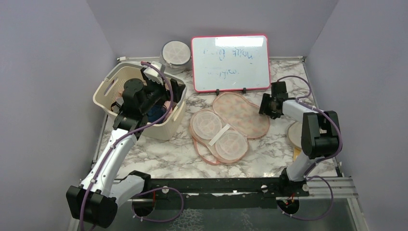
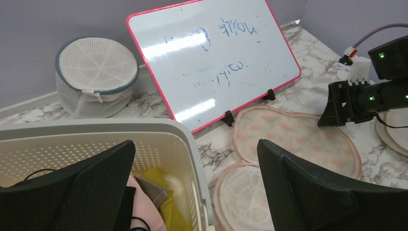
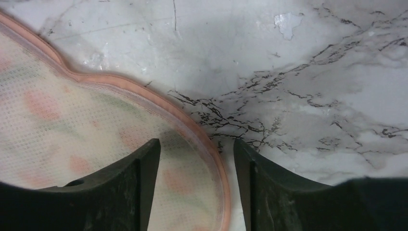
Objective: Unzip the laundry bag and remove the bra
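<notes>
Marble; right tool seemingly astride laundry bag

Whiteboard: pink-framed white dry-erase board, propped at far centre, blue scribbles.
Basket: cream perforated plastic basket, far left, holding yellow cloth.
Pouch: round white mesh pouch, far, just left of the board.
Table: white marble-patterned top.
</notes>
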`<state>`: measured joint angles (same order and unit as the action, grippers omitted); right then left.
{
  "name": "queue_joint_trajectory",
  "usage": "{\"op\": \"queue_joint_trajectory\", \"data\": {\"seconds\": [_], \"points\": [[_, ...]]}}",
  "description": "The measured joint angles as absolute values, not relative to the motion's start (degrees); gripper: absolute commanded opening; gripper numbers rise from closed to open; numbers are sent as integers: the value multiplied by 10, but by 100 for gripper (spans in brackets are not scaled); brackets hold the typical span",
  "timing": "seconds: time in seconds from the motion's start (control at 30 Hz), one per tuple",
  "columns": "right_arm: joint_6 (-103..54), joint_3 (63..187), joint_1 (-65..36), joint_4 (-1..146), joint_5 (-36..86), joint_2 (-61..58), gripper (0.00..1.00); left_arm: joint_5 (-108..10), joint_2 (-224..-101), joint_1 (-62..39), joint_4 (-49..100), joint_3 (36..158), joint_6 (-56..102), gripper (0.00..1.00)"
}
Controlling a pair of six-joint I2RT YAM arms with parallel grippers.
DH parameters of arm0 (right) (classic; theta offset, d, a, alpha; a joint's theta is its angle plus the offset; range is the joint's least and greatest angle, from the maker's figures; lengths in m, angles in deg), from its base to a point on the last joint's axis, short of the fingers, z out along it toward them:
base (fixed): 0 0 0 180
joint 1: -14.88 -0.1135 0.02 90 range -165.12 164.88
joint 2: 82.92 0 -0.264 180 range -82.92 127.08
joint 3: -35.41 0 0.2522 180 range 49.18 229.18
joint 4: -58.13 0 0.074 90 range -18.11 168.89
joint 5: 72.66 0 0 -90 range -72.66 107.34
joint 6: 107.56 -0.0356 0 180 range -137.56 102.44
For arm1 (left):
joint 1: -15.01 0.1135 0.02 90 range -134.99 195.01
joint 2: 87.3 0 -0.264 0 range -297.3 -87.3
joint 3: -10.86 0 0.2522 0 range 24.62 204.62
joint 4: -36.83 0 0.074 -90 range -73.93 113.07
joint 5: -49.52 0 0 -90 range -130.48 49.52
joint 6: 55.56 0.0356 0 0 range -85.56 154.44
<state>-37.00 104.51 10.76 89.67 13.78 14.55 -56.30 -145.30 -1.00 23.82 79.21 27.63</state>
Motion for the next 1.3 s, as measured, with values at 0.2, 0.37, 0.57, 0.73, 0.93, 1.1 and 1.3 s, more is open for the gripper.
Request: {"op": "queue_joint_trajectory", "data": {"seconds": [0.2, 0.37, 0.57, 0.73, 0.93, 1.1, 1.3], "points": [[-366, 1036, 108, 881, 137, 149, 18, -547, -1453, -12, 236, 792, 279, 93], [-362, 1031, 108, 865, 140, 150, 1, -539, -1451, -12, 234, 790, 280, 93], [-348, 1005, 103, 877, 148, 95, 1, -535, -1451, -12, 234, 789, 280, 93], [-334, 1004, 94, 889, 152, -11, 1, -532, -1451, -12, 234, 788, 280, 93], [-318, 1004, 79, 889, 188, -114, 1, -525, -1451, -12, 234, 786, 280, 93], [-301, 1004, 56, 888, 245, -165, 1, -520, -1452, -12, 234, 782, 280, 93], [-292, 1001, 8, 889, 352, -173, 1, -515, -1454, -12, 234, 782, 280, 93]]}}
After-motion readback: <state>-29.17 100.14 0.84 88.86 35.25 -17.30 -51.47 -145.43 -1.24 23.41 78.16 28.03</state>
